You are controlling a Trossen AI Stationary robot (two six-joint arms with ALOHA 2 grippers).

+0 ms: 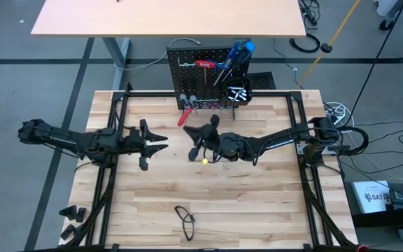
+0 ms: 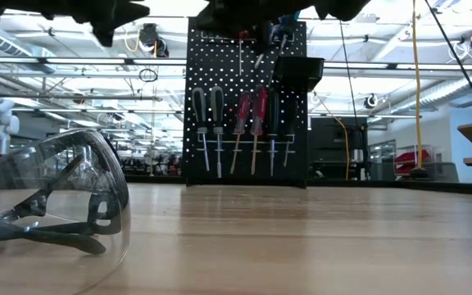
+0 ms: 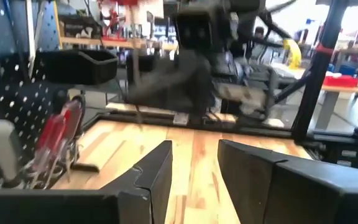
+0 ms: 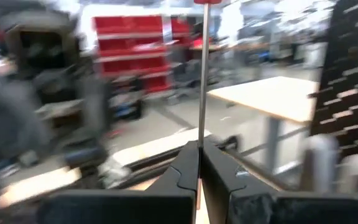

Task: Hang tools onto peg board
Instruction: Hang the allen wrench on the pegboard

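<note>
Screwdriver (image 4: 202,74) pinched by its thin, slick shaft in my right pincer (image 4: 201,163). Left pincer (image 3: 194,171) gapes empty. I'd grip nearer the handle.

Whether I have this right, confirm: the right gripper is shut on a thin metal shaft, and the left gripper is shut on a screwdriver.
One part is wrong. The right gripper is shut on the shaft, but the left gripper is open and holds nothing, as the left wrist view shows.
</note>
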